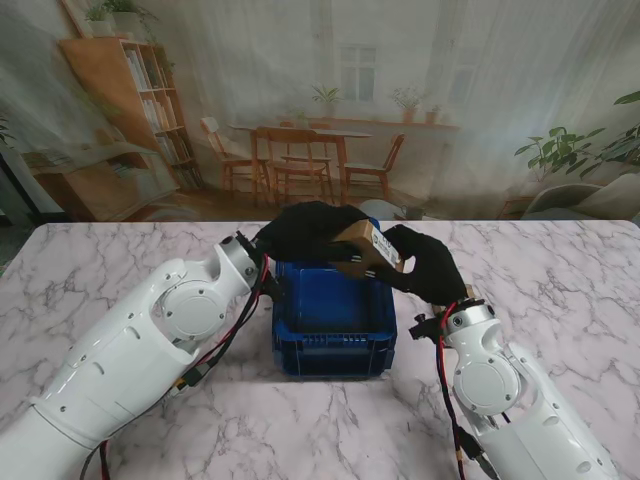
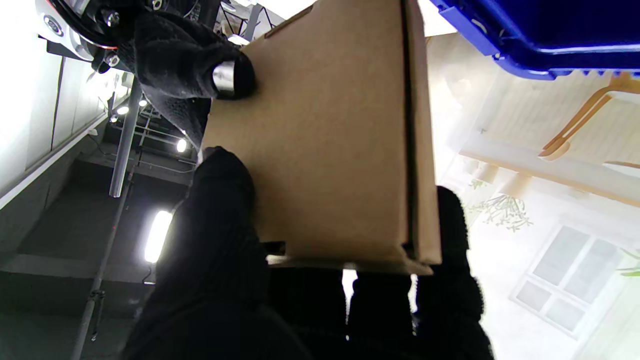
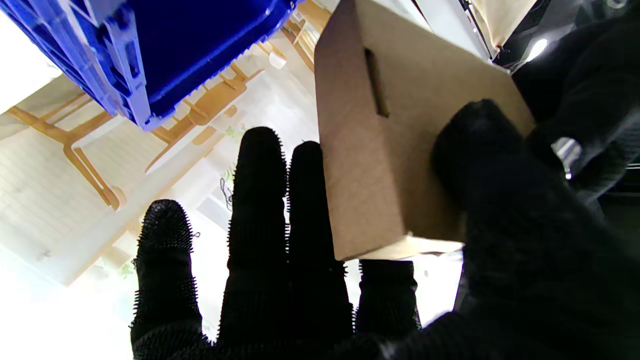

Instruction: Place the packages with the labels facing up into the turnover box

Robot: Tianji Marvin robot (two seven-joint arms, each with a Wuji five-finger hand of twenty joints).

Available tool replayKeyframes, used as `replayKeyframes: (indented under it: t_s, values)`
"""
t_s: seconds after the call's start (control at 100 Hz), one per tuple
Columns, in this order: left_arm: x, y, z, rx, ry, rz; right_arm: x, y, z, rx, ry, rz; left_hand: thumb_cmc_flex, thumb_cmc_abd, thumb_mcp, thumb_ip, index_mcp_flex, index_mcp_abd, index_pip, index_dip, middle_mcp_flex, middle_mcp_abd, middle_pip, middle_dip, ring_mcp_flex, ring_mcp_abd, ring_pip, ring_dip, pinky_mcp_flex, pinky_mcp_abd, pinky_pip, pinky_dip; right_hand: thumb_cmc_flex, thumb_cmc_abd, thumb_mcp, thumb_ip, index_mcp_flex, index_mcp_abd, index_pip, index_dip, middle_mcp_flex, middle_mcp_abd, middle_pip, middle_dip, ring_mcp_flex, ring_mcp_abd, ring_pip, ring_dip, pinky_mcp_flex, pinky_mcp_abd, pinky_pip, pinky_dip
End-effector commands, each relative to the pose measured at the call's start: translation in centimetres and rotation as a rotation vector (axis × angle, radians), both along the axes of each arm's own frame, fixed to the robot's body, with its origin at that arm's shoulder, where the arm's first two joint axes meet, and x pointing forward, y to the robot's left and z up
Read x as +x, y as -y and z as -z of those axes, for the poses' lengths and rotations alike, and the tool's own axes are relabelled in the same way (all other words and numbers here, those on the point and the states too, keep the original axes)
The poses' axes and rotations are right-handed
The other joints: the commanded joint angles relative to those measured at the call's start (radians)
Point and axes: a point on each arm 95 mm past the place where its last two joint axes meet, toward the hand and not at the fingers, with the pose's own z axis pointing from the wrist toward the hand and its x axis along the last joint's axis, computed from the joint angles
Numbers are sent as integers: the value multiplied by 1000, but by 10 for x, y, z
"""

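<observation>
Stand view: two robot hands, left robot hand (image 1: 305, 232) and right robot hand (image 1: 428, 262), hold one package (image 1: 366, 248) above one turnover box (image 1: 333, 320).

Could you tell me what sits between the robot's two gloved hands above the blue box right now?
A cardboard package, held between the left hand and right hand over the blue turnover box; the stand view shows it, and both wrist views confirm.

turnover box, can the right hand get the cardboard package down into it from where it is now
Probably yes. The cardboard package hangs over the far rim of the blue turnover box, held between the left hand and right hand. The box's open top shows nothing blocking it.
</observation>
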Motion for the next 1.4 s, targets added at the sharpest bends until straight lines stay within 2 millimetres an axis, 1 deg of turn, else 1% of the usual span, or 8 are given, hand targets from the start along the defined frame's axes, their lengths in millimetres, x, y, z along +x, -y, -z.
replayKeyframes:
  t_s: [0.0,0.08,0.28,0.56,0.61,0.77,1.1,1.39]
  values:
    - [-1,1,5,36,-26,4,0,-7,-6,1,48,-3,-2,99,52,37,6,-93,-48,-24,-117,6,52,-191,-62,-8,-59,-40,-44,-22,-41,7,95,132,89,-5,121,-162,130,29,116,-40,150,47,47,-35,55,17,11,-31,51,0]
    - [1,-2,3,55,-8,-15,0,-3,-5,-23,90,28,-108,179,31,26,-33,-63,-173,-18,-186,26,7,-234,-101,4,-98,-68,-60,-24,-63,5,99,130,96,-5,117,-155,136,34,124,-38,159,48,55,-33,63,19,17,-36,74,0]
    - [5,-10,-4,86,-36,-45,-1,4,-4,-63,155,87,-194,271,6,15,-35,-21,-291,-80,-223,65,-56,-280,-150,31,-161,-138,-93,4,-126,-16,117,137,100,-4,103,-144,158,46,128,-26,187,49,62,-26,82,21,12,-35,105,-12]
    - [9,-19,-6,69,-100,-73,0,9,-3,-92,198,113,-288,295,0,5,-70,32,-393,-136,-243,105,-132,-348,-163,61,-183,-189,-98,15,-158,-32,129,133,113,-1,96,-120,177,60,142,-16,224,56,82,-23,115,28,12,-28,119,-26]
    - [10,-20,-6,62,-112,-79,0,9,-3,-89,201,116,-312,300,0,3,-97,49,-424,-154,-260,117,-152,-368,-157,44,-186,-197,-95,15,-158,-33,130,133,115,-1,95,-114,178,60,143,-14,228,57,83,-21,118,28,11,-27,120,-29]
    - [13,-26,-7,22,-216,-107,1,11,-3,-111,238,133,-373,338,-6,-5,-146,99,-483,-199,-342,183,-224,-443,-203,94,-219,-234,-111,25,-203,-57,131,137,117,-2,90,-109,182,62,138,-8,234,58,79,-19,121,28,6,-23,120,-35]
    - [18,-33,-19,108,-323,-118,7,20,-3,-191,311,163,-476,438,-20,-23,-168,205,-516,-250,-355,262,-258,-501,-265,170,-266,-333,-116,16,-290,-117,142,139,117,-1,81,-112,193,66,128,-6,232,48,66,-15,116,22,-1,-14,117,-47]
    - [27,-30,-34,144,-496,-119,15,22,-4,-281,402,176,-685,436,-21,-31,-247,263,-547,-287,-464,302,-281,-542,-333,220,-285,-405,-134,24,-335,-141,147,144,118,0,76,-108,203,63,124,-3,239,39,62,-11,117,18,-3,-10,116,-56]
